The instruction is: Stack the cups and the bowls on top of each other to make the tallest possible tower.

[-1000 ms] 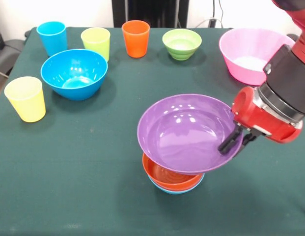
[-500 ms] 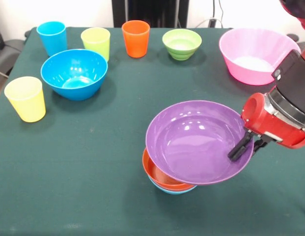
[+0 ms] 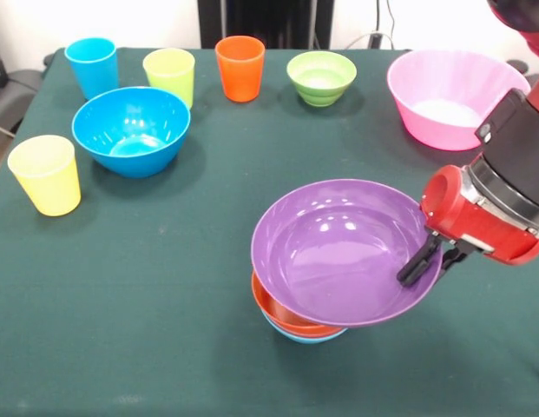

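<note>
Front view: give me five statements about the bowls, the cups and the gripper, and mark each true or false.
1. The gripper grips the purple bowl by its rim. True.
2. The purple bowl sits over the orange bowl. True.
3. The yellow cup stands inside the blue bowl. False: it stands on the table beside that bowl.
4. The pink bowl is part of the stack. False: it stands alone near the table's edge.
5. The green bowl stands between the orange cup and the pink bowl. True.

Purple bowl (image 3: 338,252) — orange bowl (image 3: 282,314) (light-blue lowest).
</note>
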